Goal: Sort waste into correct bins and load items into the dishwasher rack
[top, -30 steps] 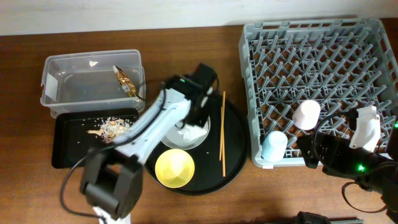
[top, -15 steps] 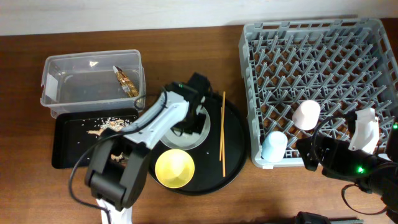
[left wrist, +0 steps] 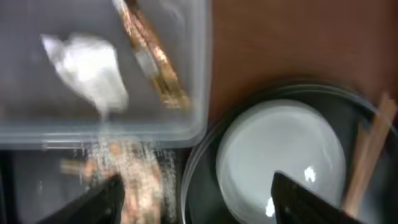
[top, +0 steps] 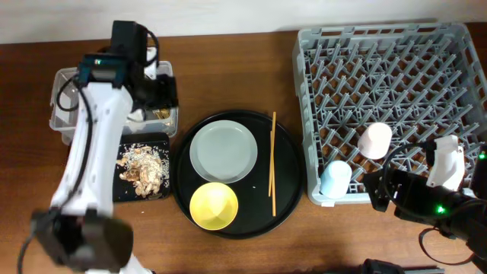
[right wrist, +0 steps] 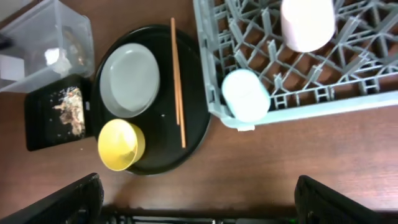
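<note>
The large round black serving tray [top: 285,190] carries the light grey round plate [top: 223,151] on its far half. The yellow bowl [top: 213,205] sits at its near edge, and the thin wooden chopsticks [top: 273,164] lie along its right side. Just right of this tray stands the large square grey plastic dishwasher rack [top: 380,61], with the small light-blue cup [top: 335,178] and small pink cup [top: 375,140] in the corner nearest the tray. Left of the serving tray, the shallow black rectangular tray [top: 122,194] holds brownish food scraps with rice grains [top: 143,164]. Beyond it the clear rectangular plastic tub [top: 65,114] contains the crumpled white paper napkin [left wrist: 87,68] and the small gold-brown wrapper [left wrist: 152,62]. The left gripper [left wrist: 198,186] hangs over the tub's corner nearest the serving tray, fingers spread wide and empty. The right gripper [right wrist: 198,186], well right of the serving tray, is likewise spread wide, holding nothing
</note>
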